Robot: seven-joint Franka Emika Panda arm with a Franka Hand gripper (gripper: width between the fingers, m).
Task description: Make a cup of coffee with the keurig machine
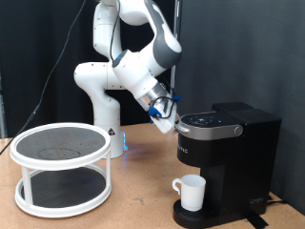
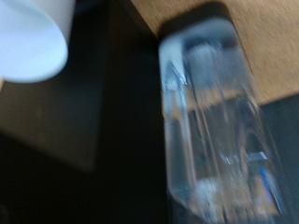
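The black keurig machine (image 1: 227,153) stands at the exterior view's right with its lid down. The white cup (image 1: 191,192) stands on the round drip tray under the spout, handle towards the exterior view's left. My gripper (image 1: 164,117) hangs tilted just beside the machine's upper left corner, close to the lid's edge. Nothing shows between its fingers in the exterior view. The wrist view is blurred. It shows the machine's black body (image 2: 103,121), a clear plastic part (image 2: 220,121) and a white rounded shape (image 2: 33,37) that may be the cup. No fingers show there.
A white two-tier round rack (image 1: 61,168) with dark shelves stands on the wooden table (image 1: 133,205) at the exterior view's left. The robot's white base (image 1: 100,95) is behind it. A black curtain closes the back.
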